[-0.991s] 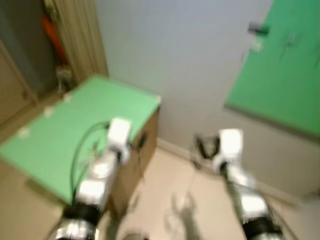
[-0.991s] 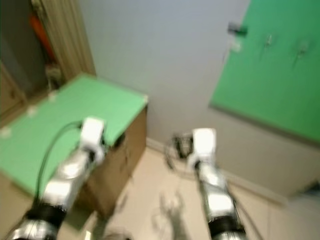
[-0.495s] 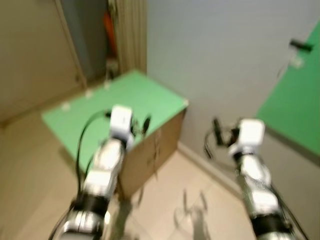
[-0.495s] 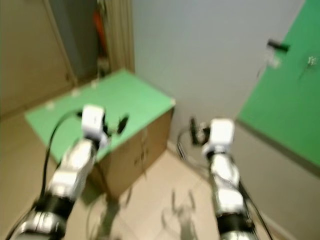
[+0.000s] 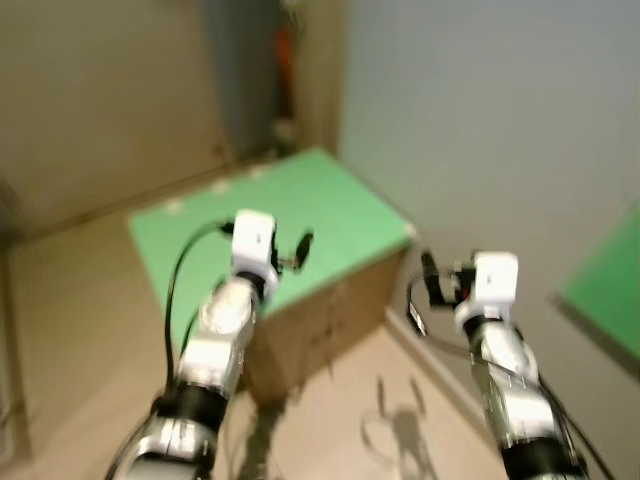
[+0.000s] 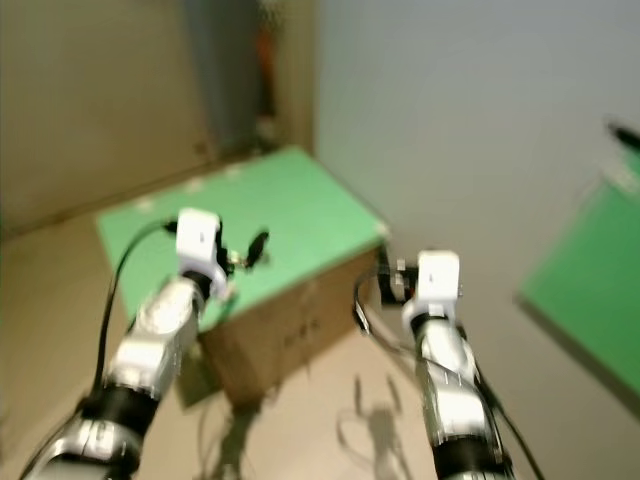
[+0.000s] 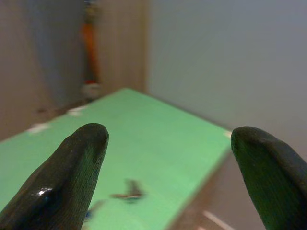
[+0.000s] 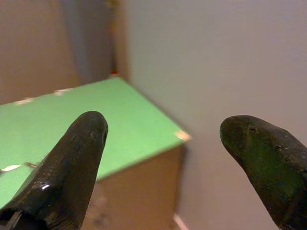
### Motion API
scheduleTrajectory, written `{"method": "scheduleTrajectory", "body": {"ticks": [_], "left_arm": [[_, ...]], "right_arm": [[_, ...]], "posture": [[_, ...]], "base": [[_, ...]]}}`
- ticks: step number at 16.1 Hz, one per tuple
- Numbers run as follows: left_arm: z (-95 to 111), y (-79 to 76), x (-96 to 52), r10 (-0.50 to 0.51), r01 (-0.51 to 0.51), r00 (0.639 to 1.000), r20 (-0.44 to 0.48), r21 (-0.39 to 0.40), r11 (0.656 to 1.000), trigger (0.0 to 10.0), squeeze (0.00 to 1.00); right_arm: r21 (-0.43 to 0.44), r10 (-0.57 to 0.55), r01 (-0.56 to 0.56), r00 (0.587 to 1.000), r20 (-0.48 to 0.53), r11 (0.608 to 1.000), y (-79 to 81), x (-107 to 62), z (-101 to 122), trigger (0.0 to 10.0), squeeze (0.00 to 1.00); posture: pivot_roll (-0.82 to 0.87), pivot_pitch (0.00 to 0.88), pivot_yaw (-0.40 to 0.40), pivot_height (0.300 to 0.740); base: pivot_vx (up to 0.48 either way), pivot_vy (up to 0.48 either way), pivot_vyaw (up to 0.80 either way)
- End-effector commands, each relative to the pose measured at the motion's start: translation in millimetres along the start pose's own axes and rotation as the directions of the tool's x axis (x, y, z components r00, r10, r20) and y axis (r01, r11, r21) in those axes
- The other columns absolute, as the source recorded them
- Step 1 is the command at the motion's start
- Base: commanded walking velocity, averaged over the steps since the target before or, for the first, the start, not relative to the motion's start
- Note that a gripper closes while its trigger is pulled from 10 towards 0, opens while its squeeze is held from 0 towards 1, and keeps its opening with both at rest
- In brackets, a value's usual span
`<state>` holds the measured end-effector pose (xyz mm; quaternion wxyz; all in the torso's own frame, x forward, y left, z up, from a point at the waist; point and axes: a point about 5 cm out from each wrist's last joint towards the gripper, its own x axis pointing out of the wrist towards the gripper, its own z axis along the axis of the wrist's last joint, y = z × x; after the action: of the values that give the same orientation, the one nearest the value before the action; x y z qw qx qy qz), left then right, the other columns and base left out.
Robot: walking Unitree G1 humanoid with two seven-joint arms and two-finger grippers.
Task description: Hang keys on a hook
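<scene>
The left gripper (image 7: 165, 158) hung spread above the green-topped cardboard box (image 5: 340, 215), where small dark keys (image 7: 128, 190) lay on the green top, while the right gripper (image 8: 165, 158), also spread, hovered beside the grey wall (image 5: 500, 120)

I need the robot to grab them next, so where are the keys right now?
The keys appear as a small dark blur on the green-topped box, near its front edge, just ahead of the left gripper in the left wrist view.
</scene>
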<state>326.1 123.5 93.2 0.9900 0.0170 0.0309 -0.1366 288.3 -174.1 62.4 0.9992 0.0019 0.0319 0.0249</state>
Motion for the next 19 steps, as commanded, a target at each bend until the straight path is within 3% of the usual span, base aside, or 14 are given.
{"method": "scheduleTrajectory", "body": {"ticks": [1, 5, 9, 19], "left_arm": [[-3.3, 16.8, -4.9, 0.089, -0.088, 0.996, -0.013, 0.055, 0.995, 10.0, 0.00], [-11.0, 22.5, -5.1, 0.126, -0.122, 0.989, -0.074, 0.064, 0.990, 10.0, 0.00], [-10.9, 19.4, -4.2, 0.078, -0.071, 0.994, -0.074, 0.096, 0.993, 10.0, 0.00], [-4.3, 16.1, 1.8, 0.099, -0.094, 0.994, -0.044, 0.107, 0.990, 10.0, 0.00]], "right_arm": [[0.011, 0.045, -0.045, 0.999, -0.018, 0.999, 10.6, 4.2, -0.5, 10.0, 0.00], [0.007, 0.087, -0.087, 0.995, -0.046, 0.996, 16.0, 6.0, -3.9, 10.0, 0.00], [0.004, 0.093, -0.093, 0.993, -0.076, 0.996, 19.8, 7.7, -7.6, 10.0, 0.00], [0.026, 0.088, -0.087, 0.994, -0.071, 0.996, 24.4, 6.7, -8.2, 10.0, 0.00]], "posture": [[-0.03, 0.000, -0.002, 0.740], [-0.02, 0.000, -0.009, 0.740], [-0.02, 0.000, -0.008, 0.740], [-0.04, 0.000, 0.007, 0.740]], "base": [[0.000, -0.274, 0.68], [0.000, 0.000, 0.68], [0.000, 0.000, 0.34], [0.461, 0.000, 0.00]]}}
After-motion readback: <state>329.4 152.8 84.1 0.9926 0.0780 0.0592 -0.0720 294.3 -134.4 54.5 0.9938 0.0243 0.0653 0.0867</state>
